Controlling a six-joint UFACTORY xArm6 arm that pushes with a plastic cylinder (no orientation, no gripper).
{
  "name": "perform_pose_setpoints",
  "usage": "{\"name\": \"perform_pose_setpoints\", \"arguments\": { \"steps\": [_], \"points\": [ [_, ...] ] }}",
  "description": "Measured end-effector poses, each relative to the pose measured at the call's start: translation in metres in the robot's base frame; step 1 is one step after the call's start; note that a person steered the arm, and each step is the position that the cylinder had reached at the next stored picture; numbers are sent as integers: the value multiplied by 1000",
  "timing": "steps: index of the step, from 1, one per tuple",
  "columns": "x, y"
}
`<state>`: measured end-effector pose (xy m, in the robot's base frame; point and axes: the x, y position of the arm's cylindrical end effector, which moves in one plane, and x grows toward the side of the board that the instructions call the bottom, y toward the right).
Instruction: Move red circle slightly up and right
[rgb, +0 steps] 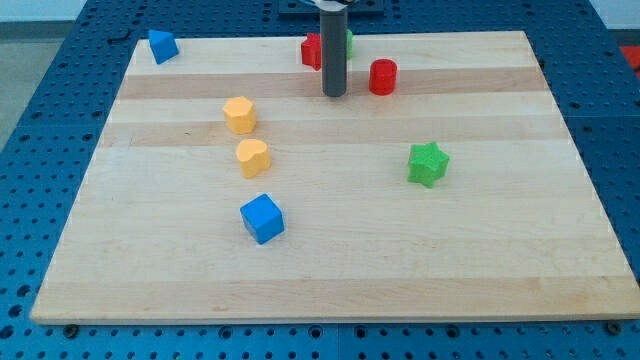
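You are viewing eight blocks on the table (330, 270). Red: two, the red circle (383, 77) near the view's top and a red block (312, 50) partly behind the rod. Yellow: two, yellow block (240, 114) above yellow block (253, 157). Blue: two, blue cube (262, 218) and blue block (163, 46). Green: two, green star (428, 163) and a green block partly behind the rod. There is no hand; my tip (334, 95) sits just left of the red circle, apart from it.

From the red circle (383, 77), the desk (520, 250) lies open toward one, two and three o'clock. At nine o'clock the tip (334, 95) stands near, a red block (312, 50) beyond it.
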<state>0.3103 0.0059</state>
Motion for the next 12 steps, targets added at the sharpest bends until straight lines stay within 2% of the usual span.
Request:
{"name": "perform_pose_setpoints", "arguments": {
  "steps": [3,5,6,9,12],
  "points": [
    [-5,61],
    [-46,74],
    [-52,80],
    [-52,117],
    [-55,119]
  ]
}}
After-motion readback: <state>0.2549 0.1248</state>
